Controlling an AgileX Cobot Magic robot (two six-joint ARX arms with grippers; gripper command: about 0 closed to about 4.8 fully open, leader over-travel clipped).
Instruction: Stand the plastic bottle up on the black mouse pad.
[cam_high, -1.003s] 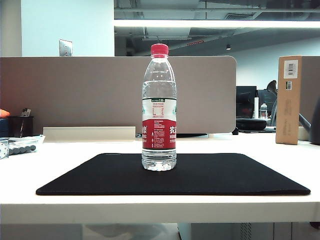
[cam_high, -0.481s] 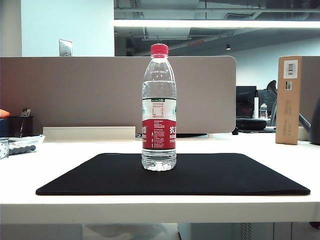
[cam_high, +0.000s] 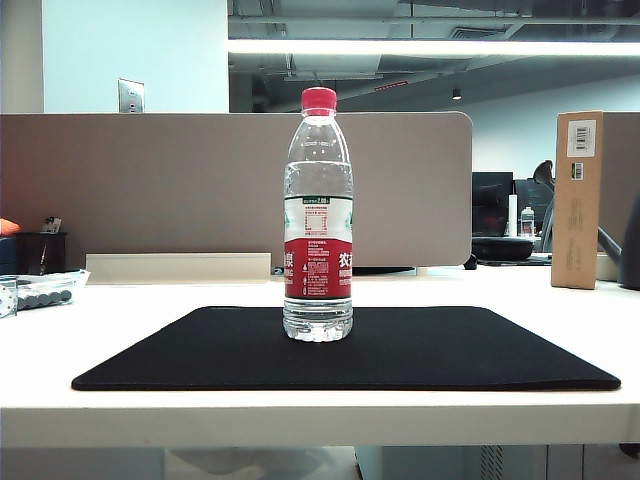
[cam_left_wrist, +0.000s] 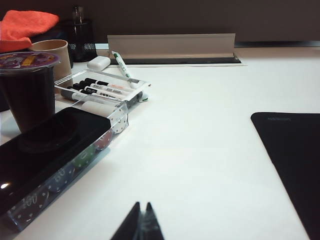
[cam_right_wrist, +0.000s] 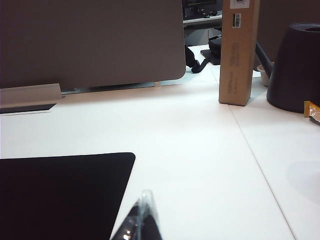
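Note:
The plastic bottle (cam_high: 318, 220), clear with a red cap and a red-and-white label, stands upright near the middle of the black mouse pad (cam_high: 420, 355) on the white table. No arm shows in the exterior view. In the left wrist view my left gripper (cam_left_wrist: 141, 206) is shut with nothing in it, low over bare table, with a strip of the mouse pad (cam_left_wrist: 295, 160) off to one side. In the right wrist view my right gripper (cam_right_wrist: 144, 196) is also shut and empty, beside a corner of the mouse pad (cam_right_wrist: 60, 195). The bottle appears in neither wrist view.
Left of the pad lie a clear box of markers (cam_left_wrist: 100, 90), a dark cup (cam_left_wrist: 27, 90), a paper cup (cam_left_wrist: 52, 50) and a black phone (cam_left_wrist: 40, 155). To the right stand a tall cardboard box (cam_high: 578, 200) and a dark rounded object (cam_right_wrist: 295, 65). A grey divider panel (cam_high: 200, 190) runs behind.

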